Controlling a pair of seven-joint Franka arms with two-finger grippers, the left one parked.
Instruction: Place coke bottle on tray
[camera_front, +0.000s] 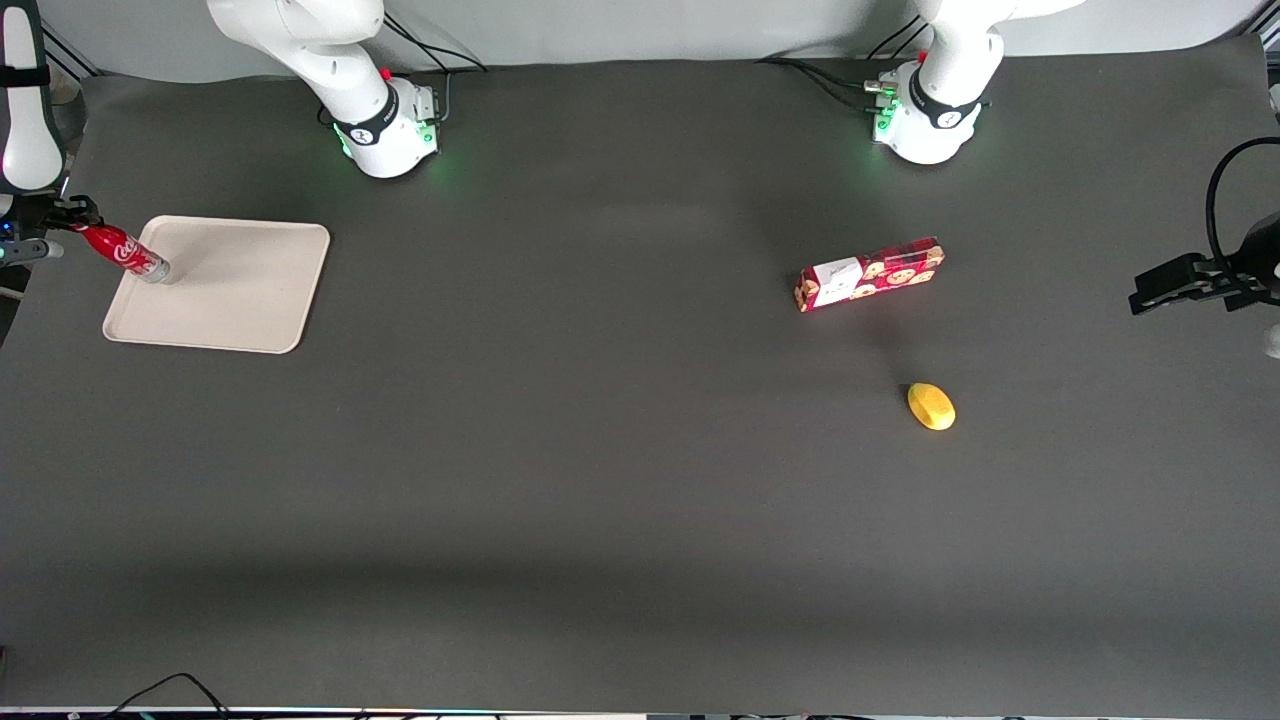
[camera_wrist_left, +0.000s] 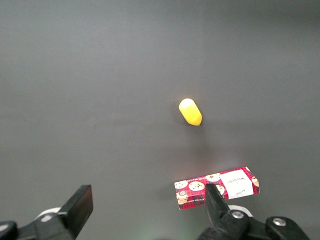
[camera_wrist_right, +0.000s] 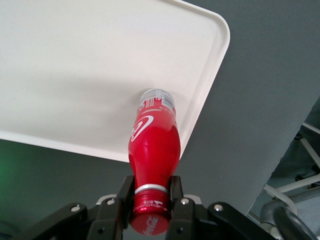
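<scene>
The coke bottle (camera_front: 124, 251) is a slim red bottle with white script, and my gripper (camera_front: 78, 218) is shut on its neck just below the red cap. The bottle's silvery base (camera_front: 158, 270) meets the beige tray (camera_front: 240, 300) close to the tray's rim at the working arm's end of the table. In the right wrist view the black fingers (camera_wrist_right: 123, 199) clamp both sides of the coke bottle (camera_wrist_right: 153, 145), whose base sits over the tray (camera_wrist_right: 75, 75) near one rounded corner.
A red cookie box (camera_front: 870, 273) lies toward the parked arm's end of the table. A yellow egg-shaped object (camera_front: 931, 406) sits nearer the front camera than the box. Both also show in the left wrist view, box (camera_wrist_left: 217, 187) and yellow object (camera_wrist_left: 190, 111).
</scene>
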